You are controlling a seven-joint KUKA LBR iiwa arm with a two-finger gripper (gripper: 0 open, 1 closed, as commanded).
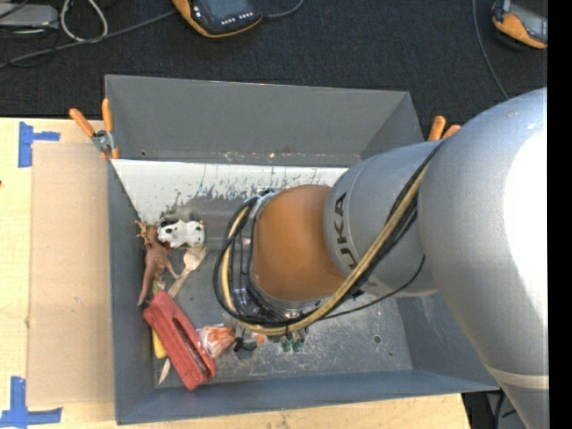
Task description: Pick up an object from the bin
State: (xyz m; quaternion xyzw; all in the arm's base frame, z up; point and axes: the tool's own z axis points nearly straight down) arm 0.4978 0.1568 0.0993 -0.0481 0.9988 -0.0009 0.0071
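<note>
While the grey metal bin [380, 338] shows a scratched floor and dark carpet beyond, we note the orange wrist cover [290, 244] low over it. Gripper [268, 338]: open or closed, we cannot tell. Just left of it lies a small orange-and-white crumpled thing [217, 338]. Farther left are a flat red bar [181, 340], a brown toy dinosaur [154, 266] and a black-and-white toy cow [183, 232].
</note>
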